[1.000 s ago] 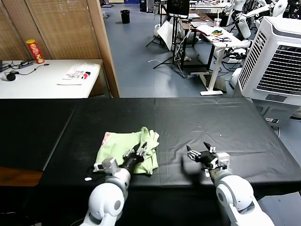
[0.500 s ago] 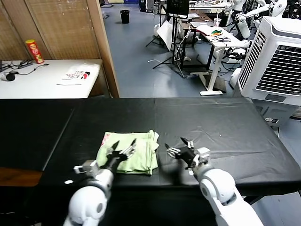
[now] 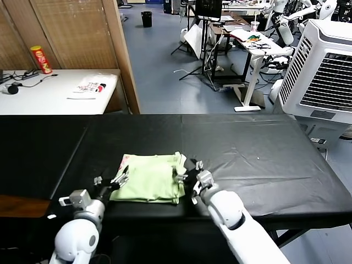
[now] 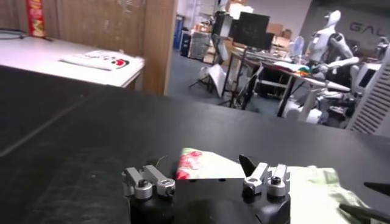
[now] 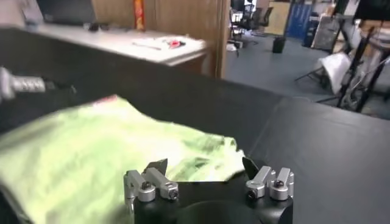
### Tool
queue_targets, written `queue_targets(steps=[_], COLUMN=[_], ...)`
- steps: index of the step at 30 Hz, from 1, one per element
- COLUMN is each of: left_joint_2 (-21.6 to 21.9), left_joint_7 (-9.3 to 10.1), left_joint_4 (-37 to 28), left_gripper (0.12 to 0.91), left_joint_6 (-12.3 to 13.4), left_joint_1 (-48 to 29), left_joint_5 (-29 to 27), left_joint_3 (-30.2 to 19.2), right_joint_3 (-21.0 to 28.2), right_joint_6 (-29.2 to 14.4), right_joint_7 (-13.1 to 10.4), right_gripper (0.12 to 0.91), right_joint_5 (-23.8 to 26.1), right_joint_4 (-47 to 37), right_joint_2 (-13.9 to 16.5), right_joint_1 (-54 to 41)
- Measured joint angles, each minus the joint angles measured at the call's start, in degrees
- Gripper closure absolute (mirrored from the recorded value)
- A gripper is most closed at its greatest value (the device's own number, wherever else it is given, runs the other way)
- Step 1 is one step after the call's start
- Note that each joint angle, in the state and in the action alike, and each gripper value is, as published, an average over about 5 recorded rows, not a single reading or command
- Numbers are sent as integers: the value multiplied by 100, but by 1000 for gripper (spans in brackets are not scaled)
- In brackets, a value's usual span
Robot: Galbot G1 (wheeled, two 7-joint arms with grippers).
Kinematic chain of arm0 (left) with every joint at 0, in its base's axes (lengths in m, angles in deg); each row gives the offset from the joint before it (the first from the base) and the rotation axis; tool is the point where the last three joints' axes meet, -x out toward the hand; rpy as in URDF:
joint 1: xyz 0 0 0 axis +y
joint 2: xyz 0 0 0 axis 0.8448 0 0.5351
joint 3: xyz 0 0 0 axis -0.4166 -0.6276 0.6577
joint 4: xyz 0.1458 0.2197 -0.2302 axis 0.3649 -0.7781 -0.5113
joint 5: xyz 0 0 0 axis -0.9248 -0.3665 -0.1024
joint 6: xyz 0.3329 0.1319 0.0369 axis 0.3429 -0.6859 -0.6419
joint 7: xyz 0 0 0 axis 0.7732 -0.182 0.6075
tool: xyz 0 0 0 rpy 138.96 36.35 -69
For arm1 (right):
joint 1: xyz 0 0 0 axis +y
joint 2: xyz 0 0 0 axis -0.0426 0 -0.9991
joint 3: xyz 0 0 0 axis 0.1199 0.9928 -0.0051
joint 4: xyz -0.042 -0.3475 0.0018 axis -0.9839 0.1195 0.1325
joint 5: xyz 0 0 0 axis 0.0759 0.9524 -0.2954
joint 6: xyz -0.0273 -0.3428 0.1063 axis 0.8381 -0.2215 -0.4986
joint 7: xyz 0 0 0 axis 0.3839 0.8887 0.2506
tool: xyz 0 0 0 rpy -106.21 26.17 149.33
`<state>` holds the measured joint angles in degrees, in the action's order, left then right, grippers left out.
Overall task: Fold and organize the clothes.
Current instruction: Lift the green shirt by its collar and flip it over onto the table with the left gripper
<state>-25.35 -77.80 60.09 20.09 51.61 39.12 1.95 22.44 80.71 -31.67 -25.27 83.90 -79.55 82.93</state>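
Now you have both hands released: left hand at the near-left corner of the folded T-shirt, right hand at its right edge, probably bracketing it to square up. Beyond them, bare black bench.

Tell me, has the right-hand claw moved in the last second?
Yes. The right gripper slid left along the black table, reaching the green T-shirt's right edge.
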Motion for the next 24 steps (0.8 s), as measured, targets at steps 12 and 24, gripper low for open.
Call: queue_targets(steps=[12, 24], left_joint_2=[-521, -1017], left_joint_7=[-93, -127], left_joint_4=[-251, -517], left_gripper=[232, 260], left_joint_6=[364, 659], left_joint_1=[86, 182], left_joint_5=[507, 724], left_joint_3=[232, 248], right_joint_3=[-380, -596], right_joint_6=[-93, -70], right_joint_7=[-154, -156], right_gripper=[227, 227], right_joint_5=[-843, -1061], right_joint_4=[665, 1284], right_joint_2=[62, 148], right_joint_1=[398, 778])
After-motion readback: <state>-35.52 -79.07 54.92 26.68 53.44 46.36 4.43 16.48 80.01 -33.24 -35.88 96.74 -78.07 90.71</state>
